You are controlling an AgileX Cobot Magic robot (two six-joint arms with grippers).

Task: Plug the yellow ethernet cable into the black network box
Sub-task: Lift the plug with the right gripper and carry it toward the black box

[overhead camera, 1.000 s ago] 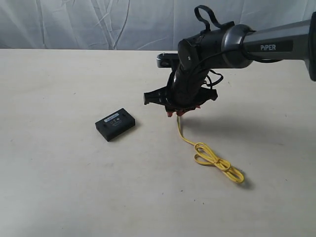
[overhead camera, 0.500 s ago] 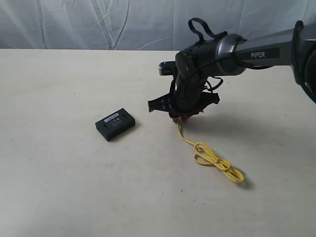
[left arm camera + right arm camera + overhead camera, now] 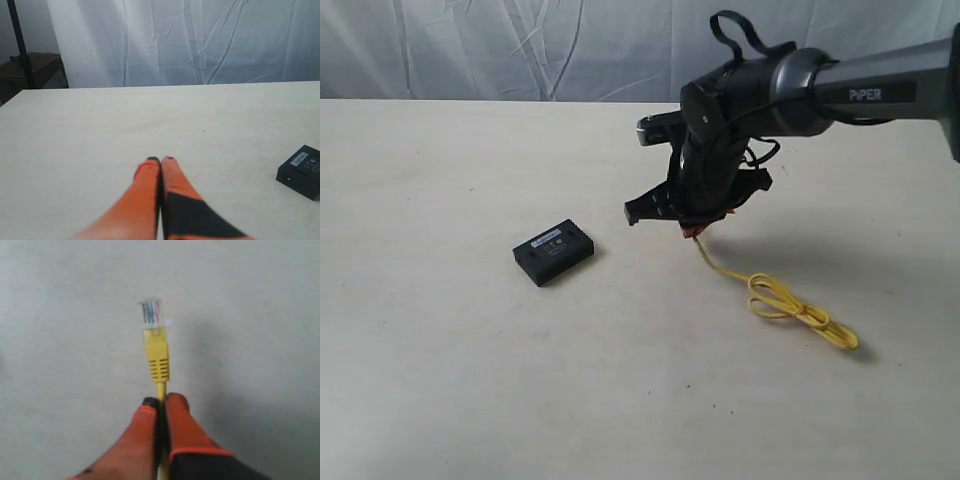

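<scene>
Exterior view: the yellow ethernet cable (image 3: pixel 800 310) was clamped near one end by the right gripper (image 3: pixel 695 230), with the black network box (image 3: pixel 553 250) left of it.

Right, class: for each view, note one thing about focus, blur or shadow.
Exterior view: sharp, soft shadow under the yellow ethernet cable. Left wrist view: left gripper blurred up close, black network box clearer. Right wrist view: right gripper soft, dark shadow beside it.
</scene>
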